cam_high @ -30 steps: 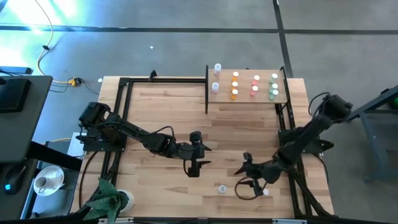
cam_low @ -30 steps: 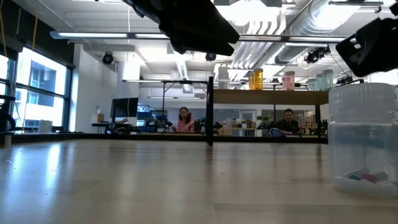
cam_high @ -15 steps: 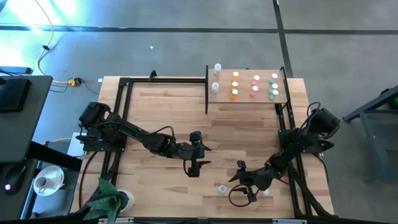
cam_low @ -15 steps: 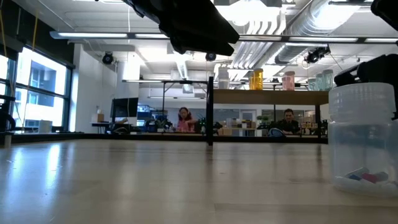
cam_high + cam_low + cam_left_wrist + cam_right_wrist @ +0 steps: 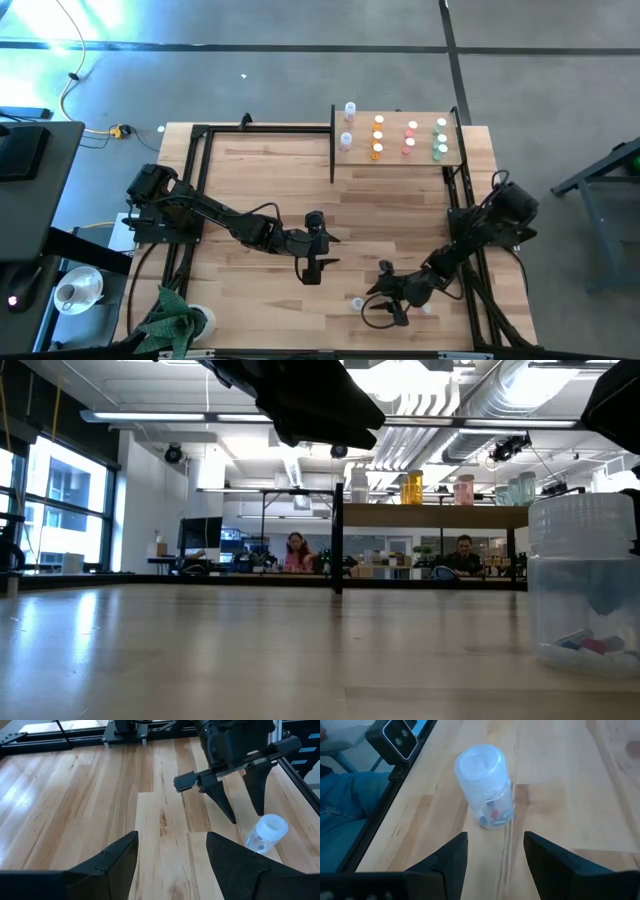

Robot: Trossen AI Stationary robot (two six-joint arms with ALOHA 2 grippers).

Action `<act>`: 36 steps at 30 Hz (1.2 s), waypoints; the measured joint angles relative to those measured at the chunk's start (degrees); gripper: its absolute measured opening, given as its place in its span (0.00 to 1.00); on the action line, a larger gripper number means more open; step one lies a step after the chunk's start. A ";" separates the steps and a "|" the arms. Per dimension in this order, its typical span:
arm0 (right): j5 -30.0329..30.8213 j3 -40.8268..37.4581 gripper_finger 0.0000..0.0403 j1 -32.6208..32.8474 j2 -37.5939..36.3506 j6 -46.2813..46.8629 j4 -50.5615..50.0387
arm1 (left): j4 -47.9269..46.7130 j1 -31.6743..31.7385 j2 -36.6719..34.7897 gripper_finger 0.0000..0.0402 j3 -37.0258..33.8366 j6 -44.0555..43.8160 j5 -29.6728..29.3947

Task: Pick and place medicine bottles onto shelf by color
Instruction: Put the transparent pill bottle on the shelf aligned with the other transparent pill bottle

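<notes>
A clear medicine bottle (image 5: 485,785) with a white cap stands upright on its base on the tabletop near the near edge (image 5: 357,302). It also shows in the left wrist view (image 5: 267,832) and at the right of the low view (image 5: 585,580). My right gripper (image 5: 495,855) is low over the table just right of this bottle (image 5: 378,295), open, its fingers short of the bottle and touching nothing. My left gripper (image 5: 172,855) hangs open above the table's middle (image 5: 312,268), nothing between its fingers. The shelf (image 5: 395,155) at the far right carries clear, orange, pink and green bottles in columns.
Black frame rails (image 5: 195,200) run along the table's left, far and right sides. A green cloth (image 5: 170,320) lies at the near left corner. A small camera (image 5: 400,737) sits at the table's edge beyond the bottle. People sit in the room behind (image 5: 297,550).
My right gripper has come down toward the tabletop and moved a little toward the table's left, closing on the clear bottle, with a slight roll of the wrist. Its fingers have kept the same gap. The bottle has stayed put.
</notes>
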 joint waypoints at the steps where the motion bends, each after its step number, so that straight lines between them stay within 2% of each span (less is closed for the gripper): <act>1: -0.63 0.02 0.46 -0.07 0.25 0.02 0.43 | 0.01 0.01 0.00 0.56 0.00 0.00 0.00; 8: 0.36 0.02 0.47 -0.11 1.32 -0.48 2.47 | 0.03 -0.01 0.00 0.56 -0.02 0.00 0.00; 17: 2.00 0.07 0.59 -0.11 1.32 -3.12 2.99 | 0.03 -0.01 0.00 0.56 -0.02 0.05 0.00; 22: 2.07 2.26 0.59 -0.11 1.32 -6.87 2.73 | 0.05 -0.01 0.00 0.56 -0.02 0.15 0.00; 29: 2.07 6.02 0.59 -0.03 1.32 -7.79 -4.56 | 0.05 0.00 0.00 0.56 -0.02 0.15 0.00; 36: 2.11 6.19 0.59 -0.03 4.20 -7.78 -2.30 | 0.05 0.01 0.00 0.56 -0.02 0.15 0.00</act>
